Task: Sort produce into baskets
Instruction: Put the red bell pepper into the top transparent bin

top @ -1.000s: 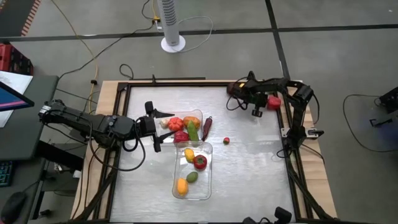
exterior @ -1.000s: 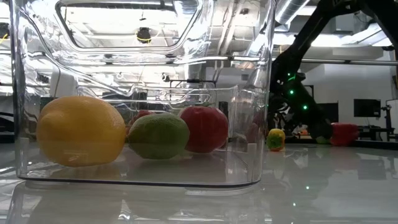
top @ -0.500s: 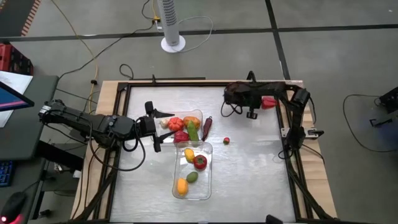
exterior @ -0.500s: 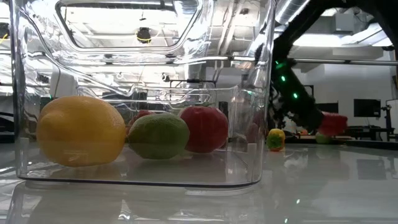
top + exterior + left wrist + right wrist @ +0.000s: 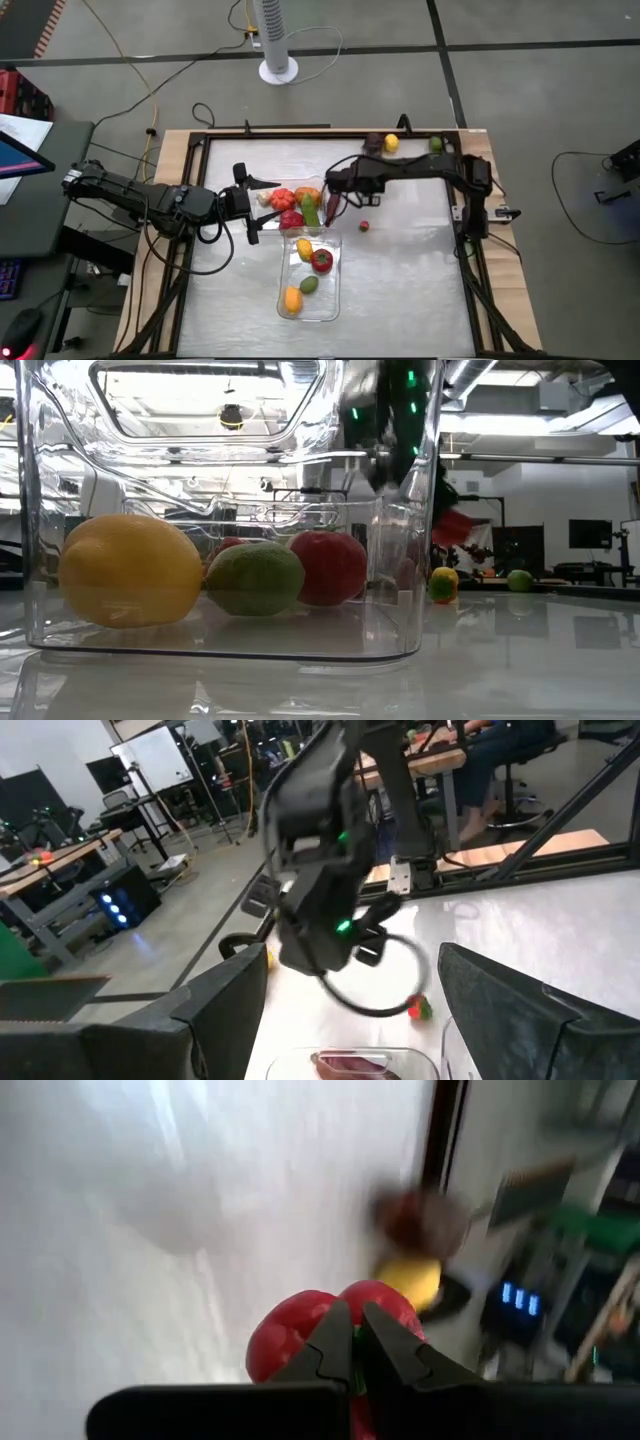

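My right gripper (image 5: 336,186) reaches over the table's middle, next to the far clear basket (image 5: 318,183), and is shut on a red toy pepper (image 5: 310,1330). In the low view the pepper (image 5: 455,525) shows as a red blur above the table. My left gripper (image 5: 260,208) is open and empty at the far basket's left side. The far basket holds several pieces of produce (image 5: 290,200). The near basket (image 5: 330,300) holds yellow, red, green and orange pieces. A dark maroon piece (image 5: 332,206) lies beside the far basket. My right gripper pinches the red pepper (image 5: 292,1338) between its two fingers (image 5: 388,1348). The fingertips close over the side that faces the wrist camera. The pepper is lifted clear of the table.
A small red and yellow piece (image 5: 364,226) lies on the table right of the baskets. Yellow (image 5: 391,143), green (image 5: 436,144) and brownish (image 5: 372,146) pieces lie along the far edge. A dark frame (image 5: 470,250) borders the table.
My right gripper has swung from the far right corner toward the table's left and the far basket. It has carried the red pepper, which is lifted off the table. The yellow and green pieces at the far edge have come into view behind it.
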### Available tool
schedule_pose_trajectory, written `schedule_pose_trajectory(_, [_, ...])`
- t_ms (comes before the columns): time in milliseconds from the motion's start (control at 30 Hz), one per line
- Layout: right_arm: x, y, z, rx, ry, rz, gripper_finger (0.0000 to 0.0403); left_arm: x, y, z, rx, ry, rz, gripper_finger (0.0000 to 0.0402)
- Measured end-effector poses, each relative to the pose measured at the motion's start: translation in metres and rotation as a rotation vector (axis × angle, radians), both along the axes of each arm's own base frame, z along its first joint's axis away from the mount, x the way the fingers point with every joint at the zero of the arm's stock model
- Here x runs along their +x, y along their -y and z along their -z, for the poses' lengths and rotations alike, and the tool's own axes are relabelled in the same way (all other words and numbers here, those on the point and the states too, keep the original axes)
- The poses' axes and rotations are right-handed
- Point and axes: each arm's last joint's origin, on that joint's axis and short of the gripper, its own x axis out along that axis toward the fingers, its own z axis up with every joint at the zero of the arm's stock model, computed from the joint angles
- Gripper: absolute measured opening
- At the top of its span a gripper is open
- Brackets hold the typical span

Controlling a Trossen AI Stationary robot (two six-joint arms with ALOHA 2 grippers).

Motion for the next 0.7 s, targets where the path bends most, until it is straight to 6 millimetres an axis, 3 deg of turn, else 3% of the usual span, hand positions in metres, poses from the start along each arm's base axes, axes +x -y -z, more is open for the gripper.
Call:
schedule_pose_trajectory(167, [0.028,-0.035,-0.019,-0.014,0.161,-0.183,0.0039,0.000,0.000,0.000,0.000,0.000,0.000,0.0280])
schedule_pose_trajectory(400, [0.059,-0.075,-0.030,-0.059,0.346,-0.458,0.0041,0.000,0.000,0.000,-0.001,0.000,0.000,0.0280])
schedule_pose_trajectory(567, [0.071,-0.093,-0.039,-0.163,0.408,-0.575,0.0041,0.000,0.000,0.000,0.000,0.000,0.000,0.0280])
schedule_pose_trajectory(700, [0.074,-0.103,-0.041,-0.138,0.429,-0.653,0.0044,0.000,0.000,0.000,0.000,-0.001,0.000,0.0280])
